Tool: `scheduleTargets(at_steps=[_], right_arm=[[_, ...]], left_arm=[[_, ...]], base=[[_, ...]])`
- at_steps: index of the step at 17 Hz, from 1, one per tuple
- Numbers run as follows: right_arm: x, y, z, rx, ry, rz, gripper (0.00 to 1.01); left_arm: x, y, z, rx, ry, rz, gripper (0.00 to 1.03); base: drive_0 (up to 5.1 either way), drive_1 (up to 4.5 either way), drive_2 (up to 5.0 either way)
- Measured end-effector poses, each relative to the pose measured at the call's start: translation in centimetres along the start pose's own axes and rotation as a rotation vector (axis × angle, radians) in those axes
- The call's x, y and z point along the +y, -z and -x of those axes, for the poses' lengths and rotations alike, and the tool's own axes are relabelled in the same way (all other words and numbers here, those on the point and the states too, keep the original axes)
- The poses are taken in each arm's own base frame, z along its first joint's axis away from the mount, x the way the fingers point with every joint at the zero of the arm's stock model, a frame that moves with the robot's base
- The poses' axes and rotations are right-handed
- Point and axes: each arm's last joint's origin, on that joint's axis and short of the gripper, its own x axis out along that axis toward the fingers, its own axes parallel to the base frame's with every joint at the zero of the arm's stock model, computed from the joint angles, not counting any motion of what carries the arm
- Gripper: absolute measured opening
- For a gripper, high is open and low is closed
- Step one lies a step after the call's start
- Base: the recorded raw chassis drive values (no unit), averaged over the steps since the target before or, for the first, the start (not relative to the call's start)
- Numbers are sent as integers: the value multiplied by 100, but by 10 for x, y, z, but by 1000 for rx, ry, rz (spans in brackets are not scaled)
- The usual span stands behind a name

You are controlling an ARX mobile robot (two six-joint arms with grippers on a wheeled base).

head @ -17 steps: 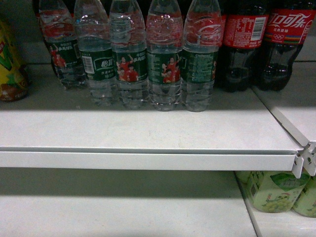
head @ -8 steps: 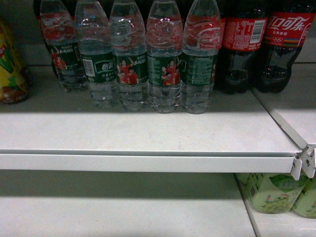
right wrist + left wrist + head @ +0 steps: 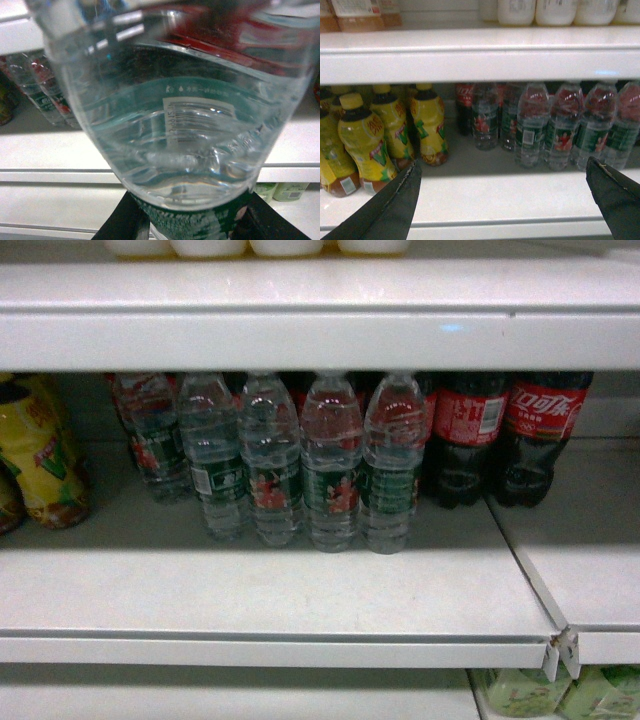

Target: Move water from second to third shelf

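Note:
A water bottle (image 3: 175, 115) fills the right wrist view, clear and ribbed with a dark green label. My right gripper (image 3: 192, 222) is shut on its label band, with a black finger on either side. Several more water bottles (image 3: 330, 480) stand in a row on a white shelf (image 3: 280, 590) in the head view, where neither gripper shows. My left gripper (image 3: 503, 162) is open and holds nothing. It hangs in front of that shelf's front edge, with the water row (image 3: 560, 125) beyond it to the right.
Dark cola bottles (image 3: 465, 435) stand to the right of the water and yellow bottles (image 3: 40, 455) to the left. The shelf above (image 3: 300, 325) carries white bottles (image 3: 210, 246). Pale green bottles (image 3: 520, 695) sit on the shelf below at the right.
The head view has swung upward and drawn back: the water row now looks smaller and lower, and the shelf above has come into view.

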Motion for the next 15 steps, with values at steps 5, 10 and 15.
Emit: scheduleTargets(at_steps=[5, 10, 15], right_arm=[[0, 0, 0, -1, 0, 0, 33], [0, 0, 0, -1, 0, 0, 33], [0, -1, 0, -6, -3, 1, 32]], left_arm=[[0, 0, 0, 0, -1, 1, 98], [0, 0, 0, -1, 0, 0, 98], [0, 0, 0, -3, 0, 0, 98]], base=[[0, 0, 0], [0, 0, 0], [0, 0, 0]])
